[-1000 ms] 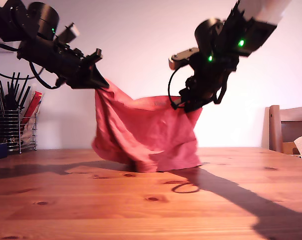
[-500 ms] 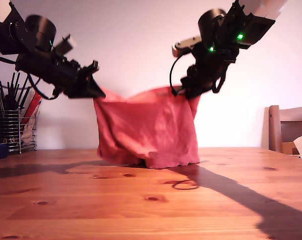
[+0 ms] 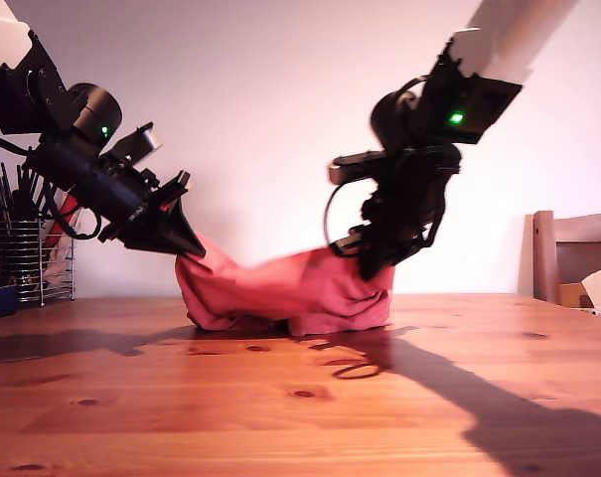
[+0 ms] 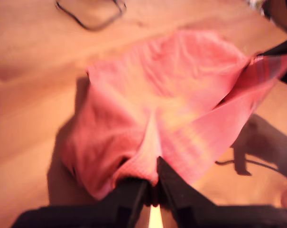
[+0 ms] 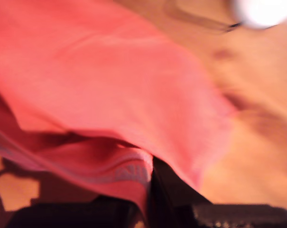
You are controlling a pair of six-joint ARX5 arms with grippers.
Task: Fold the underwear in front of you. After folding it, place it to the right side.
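The coral-red underwear [image 3: 290,290] lies bunched on the wooden table [image 3: 280,417], strung between both grippers. My first gripper [image 3: 365,266], at the exterior view's right, is shut on one upper corner of the cloth. In the first wrist view the fingers [image 4: 174,190] pinch a fold of the underwear [image 4: 171,95]. My second gripper [image 3: 186,248], at the exterior view's left, is shut on the other corner, and its black tip [image 4: 278,47] shows in the first wrist view. The second wrist view shows the underwear [image 5: 110,80] with its paler waistband [image 5: 110,173] at my second gripper [image 5: 150,190].
The thin looped shadow of my first gripper's cable lies on the table in front of the cloth. A wire rack of dark utensils [image 3: 22,248] stands at the exterior view's left and a wooden chair [image 3: 573,253] at its right. A blurred white object [image 5: 262,12] shows beyond the cloth.
Both grippers have come down toward the table. The underwear, which hung spread between them, now sags and bunches on the tabletop.
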